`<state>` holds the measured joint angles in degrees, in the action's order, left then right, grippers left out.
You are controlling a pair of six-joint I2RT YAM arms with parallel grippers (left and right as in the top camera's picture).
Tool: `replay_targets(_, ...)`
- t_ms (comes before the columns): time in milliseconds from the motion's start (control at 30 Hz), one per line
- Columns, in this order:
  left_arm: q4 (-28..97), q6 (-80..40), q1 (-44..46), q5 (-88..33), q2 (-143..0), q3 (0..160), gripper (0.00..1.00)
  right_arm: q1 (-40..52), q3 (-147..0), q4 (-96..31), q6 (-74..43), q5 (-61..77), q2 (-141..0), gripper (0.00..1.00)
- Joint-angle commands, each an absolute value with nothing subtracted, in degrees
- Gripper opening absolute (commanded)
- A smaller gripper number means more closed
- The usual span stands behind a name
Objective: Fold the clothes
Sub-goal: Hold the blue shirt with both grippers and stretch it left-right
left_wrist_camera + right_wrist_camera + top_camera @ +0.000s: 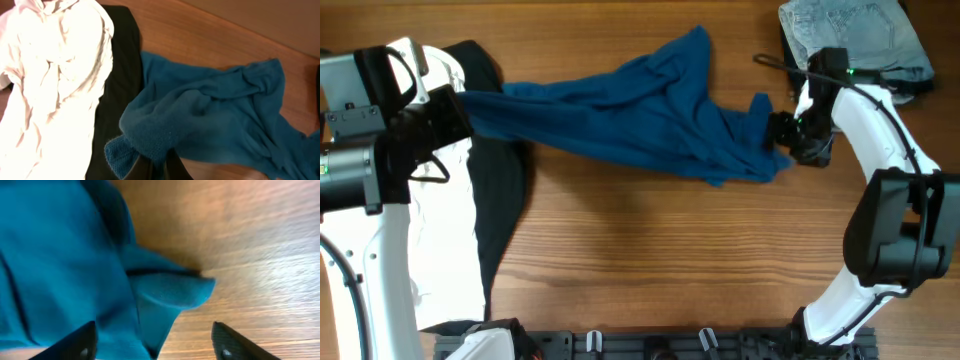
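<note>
A blue knit sweater (640, 115) lies stretched across the middle of the wooden table. My left gripper (460, 105) is shut on its left end and holds it pulled out; the pinched cloth shows in the left wrist view (165, 130) above the fingers (159, 167). My right gripper (782, 135) is open at the sweater's right end. In the right wrist view (155, 342) its two fingers stand wide apart, with a blue corner (165, 292) between them.
A white garment (445, 235) and a black garment (500, 195) lie at the left, under my left arm. Folded light denim (855, 35) sits at the back right corner. Bare wood (670, 260) spans the front.
</note>
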<state>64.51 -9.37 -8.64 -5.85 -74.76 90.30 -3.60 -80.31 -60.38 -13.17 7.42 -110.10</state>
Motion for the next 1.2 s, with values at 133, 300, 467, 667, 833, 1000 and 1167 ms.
replay_targets(133, 65.65, -9.91, -9.17, -5.04, -76.64, 91.20, 0.04, -2.04, -79.24, -58.63, -7.66, 13.39, -110.80, 0.47)
replay_targets(300, 65.67, -9.89, -9.17, -5.04, -76.73, 91.20, 0.04, -1.30, -74.41, -54.15, -7.97, 13.39, -110.80, 0.34)
replay_targets(467, 65.67, -9.91, -9.17, -5.06, -76.73, 91.20, 0.04, -1.28, -76.64, -51.94, -11.05, 13.87, -109.36, 0.04)
replay_targets(667, 66.11, -9.91, -9.17, -5.06, -76.73, 91.20, 0.04, -1.02, -88.86, -53.43, -12.64, 9.89, -98.91, 0.04)
replay_targets(833, 66.94, -9.91, -9.17, -5.06, -76.73, 91.18, 0.04, -1.04, -89.06, -54.17, -13.47, 5.52, -92.23, 0.04)
replay_targets(1000, 67.18, -9.91, -9.17, -5.06, -76.73, 91.18, 0.04, -1.04, -89.03, -60.82, -12.08, 5.56, -92.25, 0.07)
replay_targets(1167, 67.18, -9.91, -9.17, -5.06, -76.73, 91.18, 0.04, -1.04, -88.51, -70.00, -11.07, 5.19, -92.25, 0.59)
